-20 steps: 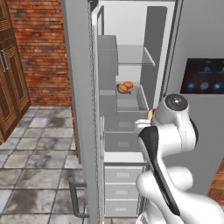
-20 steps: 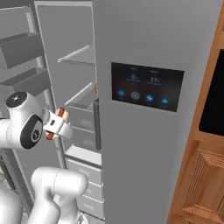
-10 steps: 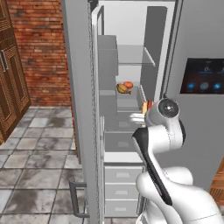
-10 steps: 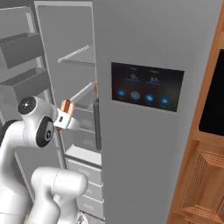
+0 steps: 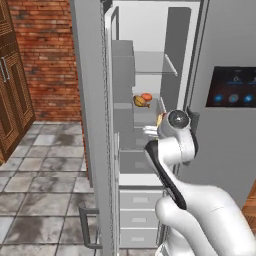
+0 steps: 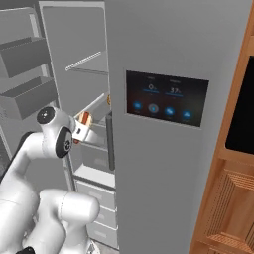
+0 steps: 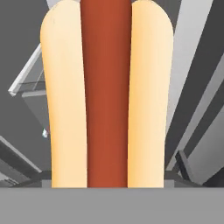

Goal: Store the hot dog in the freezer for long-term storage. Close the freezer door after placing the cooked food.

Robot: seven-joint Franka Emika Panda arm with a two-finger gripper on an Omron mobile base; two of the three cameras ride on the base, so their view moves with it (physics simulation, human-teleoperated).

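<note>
Hot dog [image 7: 107,94]: you see it close up in the hand view, a tan bun split lengthwise around a dark red sausage, running from the bottom of the view to the top.
Hot dog, right base view [image 6: 84,119]: a small red and tan end showing beyond the hand, at the open front of the freezer [image 6: 74,59], level with its middle shelf.
Hot dog, left base view [image 5: 160,119]: you get just a sliver beside the wrist.
Gripper [image 6: 81,130]: clamped on the hot dog; fingertips themselves hidden by the bun.
Freezer door [image 5: 92,125]: swung wide open, seen edge-on in the left base view, with grey inner bins [image 5: 122,70].
Round orange-red food [image 5: 146,97]: on the middle shelf towards the back, touching a tan item [image 5: 139,101].
Display panel [image 6: 166,98]: black, blue icons; you cannot read its small writing.
</note>
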